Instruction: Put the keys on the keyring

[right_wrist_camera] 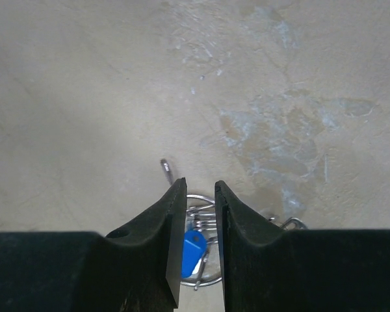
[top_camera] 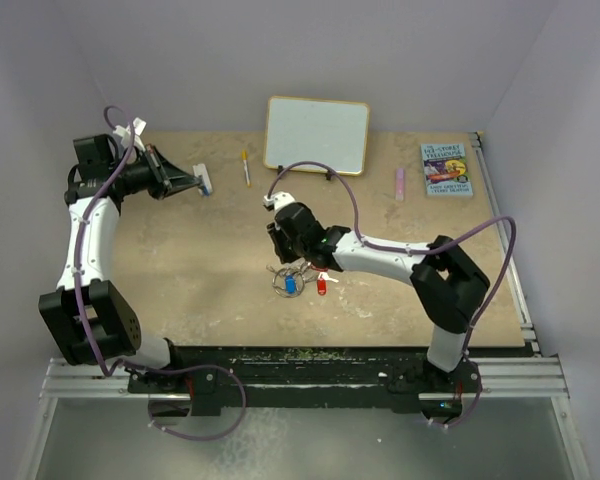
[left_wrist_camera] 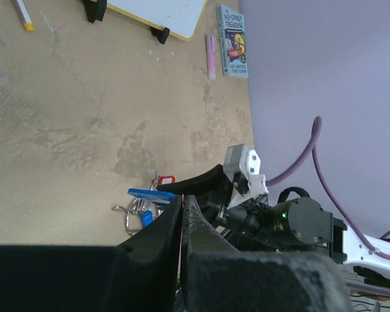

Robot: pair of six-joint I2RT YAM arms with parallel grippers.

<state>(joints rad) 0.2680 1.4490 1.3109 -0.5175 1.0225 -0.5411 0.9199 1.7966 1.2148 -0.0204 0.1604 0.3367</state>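
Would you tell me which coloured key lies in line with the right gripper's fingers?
The blue-headed key: the right wrist view shows it through the gap of the right gripper, while the red-headed key lies aside, outside that view.

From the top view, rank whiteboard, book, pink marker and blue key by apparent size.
1. whiteboard
2. book
3. pink marker
4. blue key, about as wide as the marker but shorter

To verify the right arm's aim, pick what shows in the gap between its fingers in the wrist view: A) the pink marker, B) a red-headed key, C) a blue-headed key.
C: the blue-headed key shows between the fingers of the right gripper, along with wire of the keyring.
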